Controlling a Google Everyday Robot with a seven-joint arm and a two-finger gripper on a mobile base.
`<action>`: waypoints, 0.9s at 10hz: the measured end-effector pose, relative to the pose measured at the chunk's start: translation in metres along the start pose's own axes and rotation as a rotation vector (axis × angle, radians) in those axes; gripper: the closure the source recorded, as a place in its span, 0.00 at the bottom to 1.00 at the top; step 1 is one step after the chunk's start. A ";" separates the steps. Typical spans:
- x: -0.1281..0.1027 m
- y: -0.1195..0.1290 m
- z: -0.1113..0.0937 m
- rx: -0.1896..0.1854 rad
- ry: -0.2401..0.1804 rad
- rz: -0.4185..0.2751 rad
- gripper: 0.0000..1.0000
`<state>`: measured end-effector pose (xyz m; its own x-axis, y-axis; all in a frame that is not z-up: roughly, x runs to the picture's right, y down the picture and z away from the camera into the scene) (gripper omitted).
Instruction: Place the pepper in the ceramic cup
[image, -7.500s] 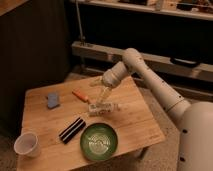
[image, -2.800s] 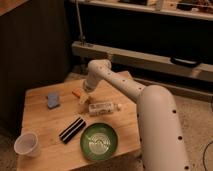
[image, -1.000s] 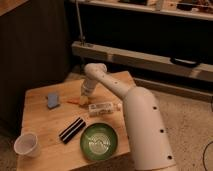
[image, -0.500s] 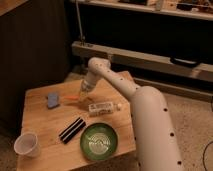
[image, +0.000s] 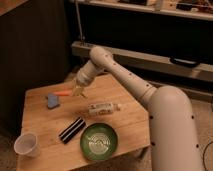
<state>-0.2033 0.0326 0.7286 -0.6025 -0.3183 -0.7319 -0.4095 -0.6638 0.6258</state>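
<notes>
Claw (image: 78, 91) closed over table (image: 127, 127), pepper (image: 62, 93) at its 9 o'clock, hold unconfirmed; cup (image: 26, 145) at 7 o'clock.

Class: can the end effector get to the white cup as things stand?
Probably yes. The end effector hangs over the back of the table, beside the pepper; the cup stands at the front corner, with nothing tall between.

light: dim, warm | table (image: 45, 125) brightest, dark beyond | end effector (image: 78, 90) over table, soft blur
</notes>
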 end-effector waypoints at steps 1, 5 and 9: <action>0.019 -0.016 0.007 0.035 0.028 -0.050 0.80; 0.060 -0.050 0.022 0.133 0.075 -0.187 0.80; 0.089 -0.080 0.035 0.193 0.057 -0.300 0.80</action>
<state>-0.2478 0.0809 0.6224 -0.3990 -0.1698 -0.9011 -0.6871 -0.5954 0.4164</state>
